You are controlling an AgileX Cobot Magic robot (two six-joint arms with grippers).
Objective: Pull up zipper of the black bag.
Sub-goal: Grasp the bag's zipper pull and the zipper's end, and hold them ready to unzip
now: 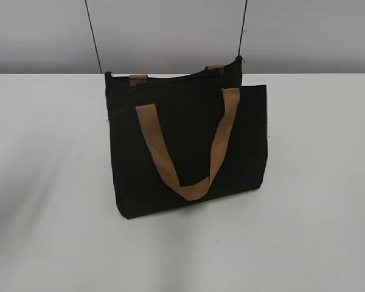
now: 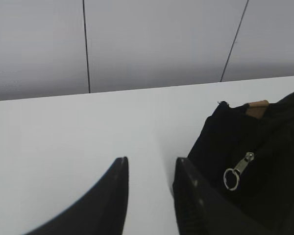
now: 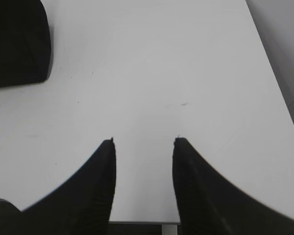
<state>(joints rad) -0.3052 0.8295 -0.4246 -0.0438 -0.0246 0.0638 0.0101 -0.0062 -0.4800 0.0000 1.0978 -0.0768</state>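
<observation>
Black bag (image 1: 188,152) upright on the white desk (image 1: 316,201), its zipper (image 2: 237,170) hanging well to the right of the left claw (image 2: 152,169); right claw (image 3: 143,142) over bare desk; both claws parted, empty

Black bag (image 1: 188,146) upright on white desk (image 1: 48,213), nearer far edge — tan handle (image 1: 188,152) draped down front panel; second handle's ends at top.
</observation>
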